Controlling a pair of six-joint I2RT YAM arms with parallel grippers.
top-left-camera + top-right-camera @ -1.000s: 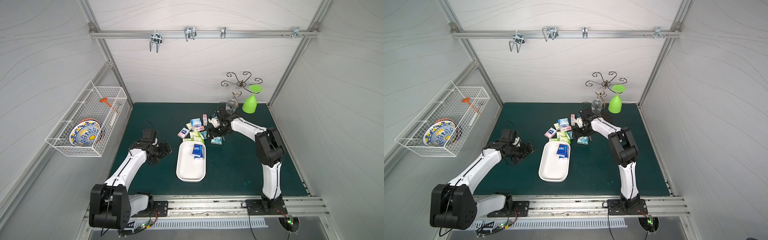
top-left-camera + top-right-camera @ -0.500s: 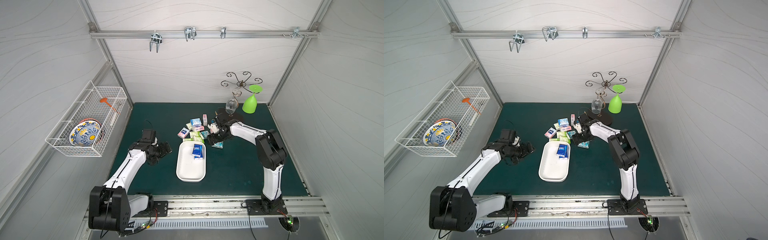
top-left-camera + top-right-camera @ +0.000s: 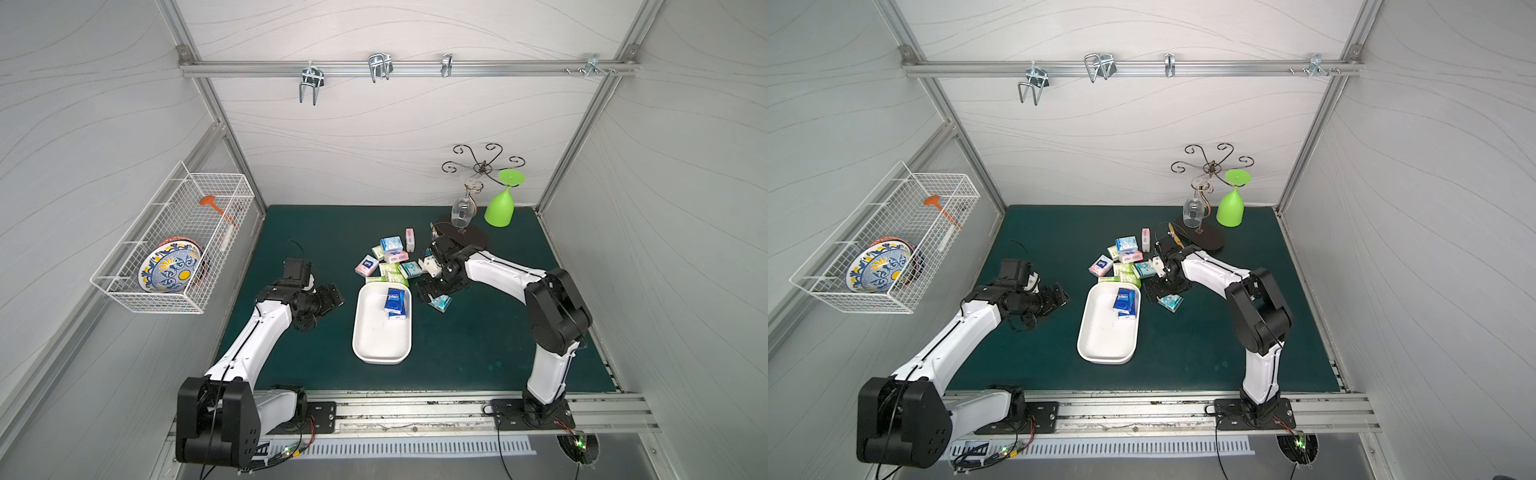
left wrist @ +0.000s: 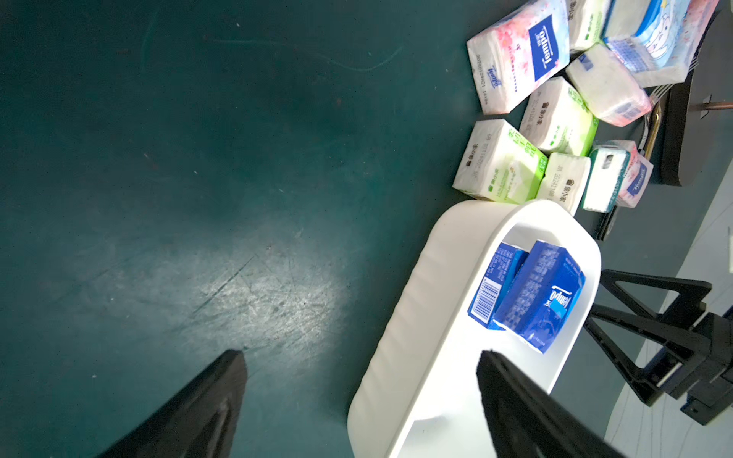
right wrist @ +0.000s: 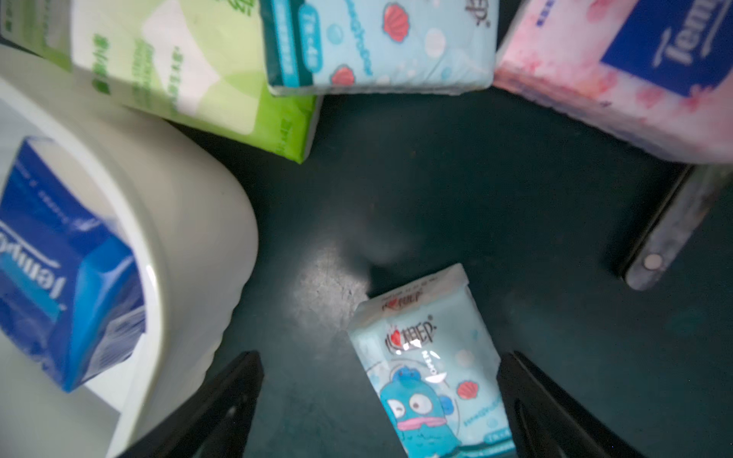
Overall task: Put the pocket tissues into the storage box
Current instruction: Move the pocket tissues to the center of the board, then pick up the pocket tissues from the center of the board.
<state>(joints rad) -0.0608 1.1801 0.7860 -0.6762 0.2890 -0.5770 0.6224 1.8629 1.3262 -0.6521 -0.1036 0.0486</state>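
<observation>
The storage box (image 3: 380, 343) (image 3: 1105, 338) is a white tray on the green mat, with two dark blue pocket tissues (image 3: 393, 304) (image 4: 533, 297) lying at its far end. Several more packs in pink, green and light blue (image 3: 388, 257) (image 3: 1121, 259) are piled just behind it. One light blue pack (image 3: 441, 302) (image 5: 432, 368) lies alone on the mat to the right of the box. My right gripper (image 3: 432, 291) (image 5: 382, 357) hangs open over it, with the pack between its fingers and nearer one of them. Left of the box, my left gripper (image 3: 332, 297) (image 4: 361, 353) is open and empty.
A black-based wire glass stand (image 3: 467, 237) with a hanging clear glass (image 3: 462, 210) and a green glass (image 3: 500, 208) stands at the back right, close behind the right arm. A wire basket (image 3: 174, 249) with a painted plate hangs on the left wall.
My right gripper has come forward from the pile to over the lone light blue pack, which has shifted toward the front, and its jaws have spread wider. The left arm has not moved.
</observation>
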